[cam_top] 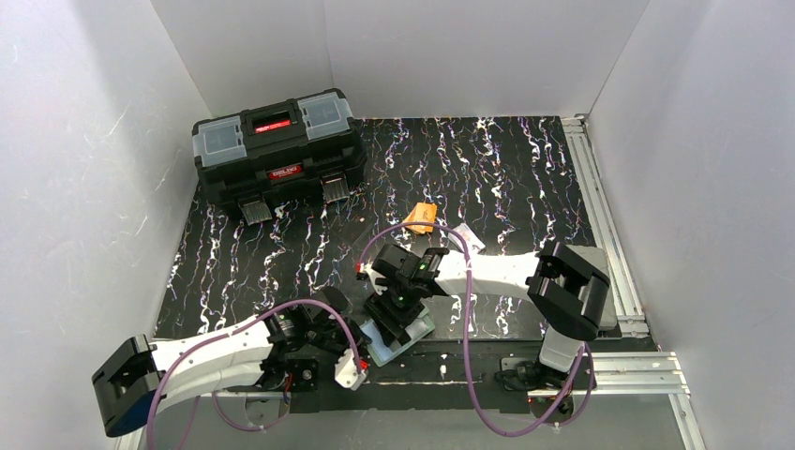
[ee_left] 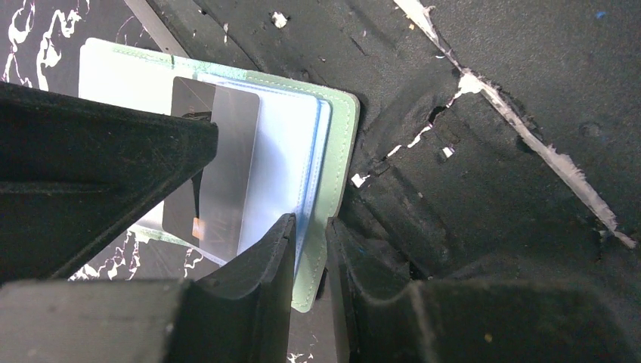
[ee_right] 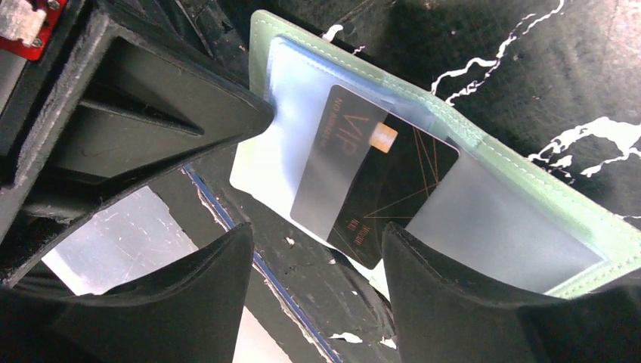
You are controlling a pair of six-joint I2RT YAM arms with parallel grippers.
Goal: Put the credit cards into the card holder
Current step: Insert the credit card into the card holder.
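A black plastic toolbox (cam_top: 278, 155) sits at the back of the marbled table (cam_top: 506, 178), with an orange card (cam_top: 421, 217) loose mid-table. At the near edge the stitched mint-green card holder (ee_left: 336, 151) lies open, its rim pinched by the left gripper (ee_left: 310, 227). A glossy dark card (ee_right: 355, 174) sits half inside a clear sleeve, and the right gripper (ee_right: 314, 234) is spread around its end.

1 mint-green card holder (ee_left: 340, 151), 1 black card (ee_right: 393, 189), 1 orange card (cam_top: 421, 217), 1 black toolbox (cam_top: 278, 155)
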